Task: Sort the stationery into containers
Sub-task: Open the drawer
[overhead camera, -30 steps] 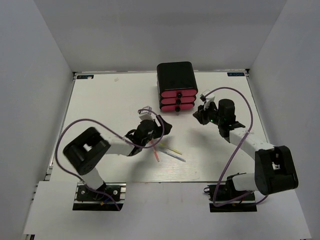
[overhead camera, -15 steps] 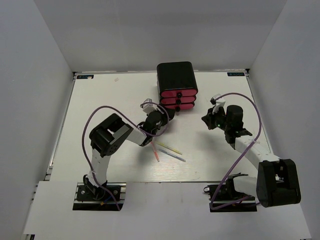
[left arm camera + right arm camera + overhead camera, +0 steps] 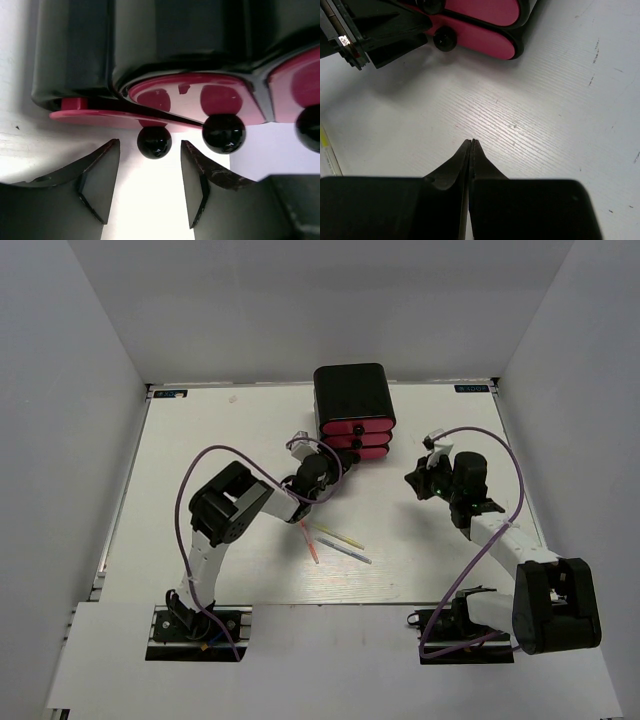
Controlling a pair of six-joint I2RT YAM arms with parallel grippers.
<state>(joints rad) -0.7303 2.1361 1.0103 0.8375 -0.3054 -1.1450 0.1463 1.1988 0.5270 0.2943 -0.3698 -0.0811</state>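
White desk (image 3: 200, 440) carries the drawers (image 3: 355, 427); bottom knob (image 3: 154, 142) sits untouched between the released left pincer (image 3: 332, 469) tips (right pincer (image 3: 471, 142) clenched, empty).

Overhead view sees the whole table (image 3: 215, 430); both wrist views closely share the drawers (image 3: 187, 99).

Looking down on a white table (image 3: 200, 440), showing a fine wood-like grain and a few small dark scuffs (image 3: 594, 52) in the close view. Sitting enclosed on three sides by a pale grey back wall (image 3: 320, 300), left wall (image 3: 50, 440) and right wall (image 3: 590, 390), all plain and matte. Carrying a small blue label (image 3: 170, 394) at the far left corner and a second blue label (image 3: 470, 389) at the far right. Meeting a lighter white ledge (image 3: 330, 670) along the near edge. Lying under soft, even light, casting only faint shadows.
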